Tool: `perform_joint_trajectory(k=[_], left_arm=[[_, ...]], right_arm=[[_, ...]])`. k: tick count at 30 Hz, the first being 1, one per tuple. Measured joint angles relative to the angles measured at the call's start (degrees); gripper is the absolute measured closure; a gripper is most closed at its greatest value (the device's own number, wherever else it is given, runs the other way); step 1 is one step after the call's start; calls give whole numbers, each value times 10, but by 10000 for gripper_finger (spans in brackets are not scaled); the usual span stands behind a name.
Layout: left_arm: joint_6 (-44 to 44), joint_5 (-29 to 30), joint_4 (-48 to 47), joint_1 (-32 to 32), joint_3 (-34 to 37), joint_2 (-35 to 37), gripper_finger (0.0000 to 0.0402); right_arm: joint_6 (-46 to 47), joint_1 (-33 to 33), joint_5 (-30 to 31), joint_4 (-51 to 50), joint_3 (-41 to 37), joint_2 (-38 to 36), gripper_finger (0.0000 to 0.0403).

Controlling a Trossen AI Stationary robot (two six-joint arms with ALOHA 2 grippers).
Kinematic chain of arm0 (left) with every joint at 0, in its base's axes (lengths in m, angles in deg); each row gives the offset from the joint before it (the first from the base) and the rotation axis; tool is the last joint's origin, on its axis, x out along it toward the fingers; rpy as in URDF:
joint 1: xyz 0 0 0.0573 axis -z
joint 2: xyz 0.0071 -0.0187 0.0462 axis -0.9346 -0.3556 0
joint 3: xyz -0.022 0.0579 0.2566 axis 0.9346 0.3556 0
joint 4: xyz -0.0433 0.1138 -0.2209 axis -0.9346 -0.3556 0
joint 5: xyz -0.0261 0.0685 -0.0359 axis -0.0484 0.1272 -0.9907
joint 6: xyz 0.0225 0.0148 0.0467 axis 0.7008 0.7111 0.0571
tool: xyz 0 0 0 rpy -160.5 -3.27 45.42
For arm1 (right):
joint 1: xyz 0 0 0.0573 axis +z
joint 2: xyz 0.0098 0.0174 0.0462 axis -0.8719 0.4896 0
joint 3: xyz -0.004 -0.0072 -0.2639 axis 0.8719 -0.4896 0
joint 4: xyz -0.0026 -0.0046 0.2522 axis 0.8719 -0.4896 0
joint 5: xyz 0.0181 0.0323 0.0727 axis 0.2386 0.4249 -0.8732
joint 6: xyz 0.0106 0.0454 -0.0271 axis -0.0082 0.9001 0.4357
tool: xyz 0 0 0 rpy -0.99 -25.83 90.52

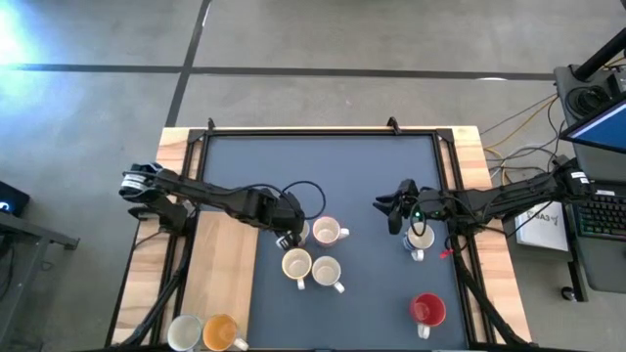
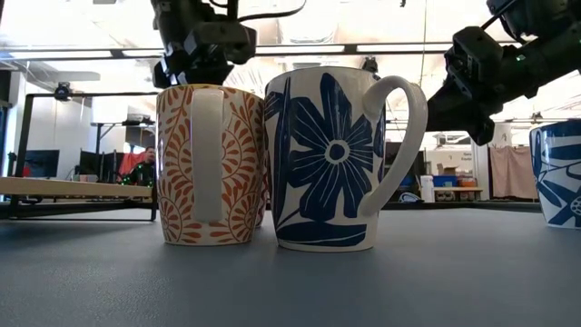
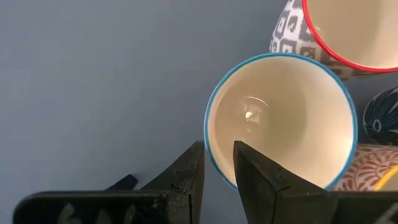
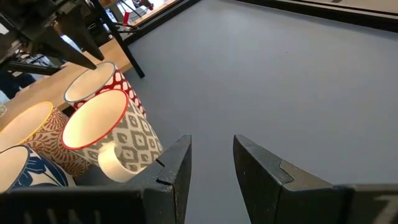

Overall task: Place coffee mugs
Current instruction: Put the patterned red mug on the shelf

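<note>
Hovering just above blue-rimmed mug's rim with left gripper [image 3: 217, 168], mug cluster [image 1: 311, 252] at three o'clock.

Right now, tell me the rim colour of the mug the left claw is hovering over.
Light blue rim, cream inside; the left wrist view shows it best.
</note>
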Motion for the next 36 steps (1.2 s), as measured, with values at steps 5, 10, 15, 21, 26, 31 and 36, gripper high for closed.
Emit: perform_joint_trajectory(k=[5, 10, 15, 21, 26, 31, 36], left_arm=[[5, 18, 10, -2, 0, -15, 333], [-4, 45, 13, -4, 0, -32, 333], [-30, 45, 21, -12, 0, -50, 332], [-30, 12, 39, -16, 0, -75, 314], [-28, -3, 48, -16, 0, -81, 323], [-31, -19, 48, -17, -2, -80, 387], [-24, -22, 45, -18, -21, -80, 387]], right_arm=[[0, 0, 0, 0, 0, 0, 296], [0, 0, 0, 0, 0, 0, 296], [0, 0, 0, 0, 0, 0, 296], [0, 0, 0, 0, 0, 0, 296], [0, 0, 0, 0, 0, 0, 296], [0, 0, 0, 0, 0, 0, 296], [0, 0, 0, 0, 0, 0, 296]])
